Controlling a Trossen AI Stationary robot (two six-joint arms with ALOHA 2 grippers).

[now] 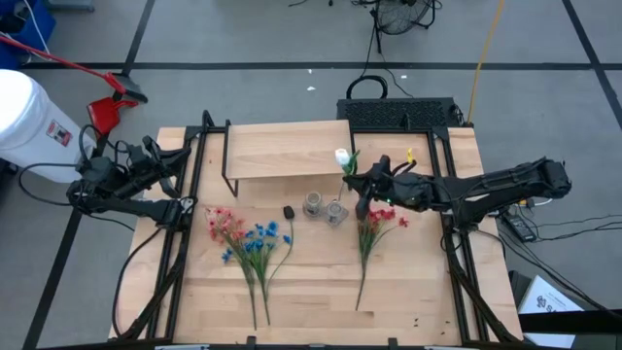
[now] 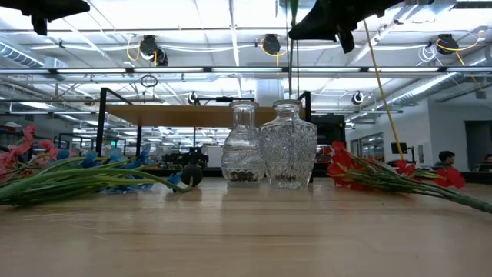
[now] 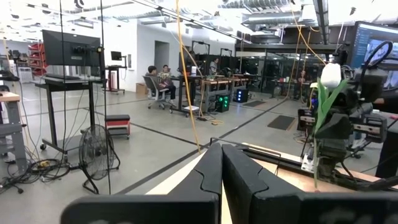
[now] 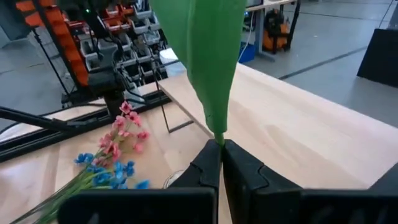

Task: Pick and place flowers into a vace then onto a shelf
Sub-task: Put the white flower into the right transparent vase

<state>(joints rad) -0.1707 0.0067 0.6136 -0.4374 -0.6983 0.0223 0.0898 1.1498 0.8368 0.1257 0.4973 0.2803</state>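
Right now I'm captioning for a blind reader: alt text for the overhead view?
The right gripper holds a white-budded flower above two glass vases beside a wooden shelf. Pink, blue and red flowers lie on the table; the left gripper waits, shut.

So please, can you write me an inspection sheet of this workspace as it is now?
Surface: wooden table, bare at front.
Job's things: two glass vases near shelf; pink flowers, blue flowers, red flowers, dark flower lying flat; white-bud stem held up.
Claws: right claw shut on white-bud stem; left claw shut, holding nothing.
Cables: on floor behind table.
Surroundings: fan, people seated far off.
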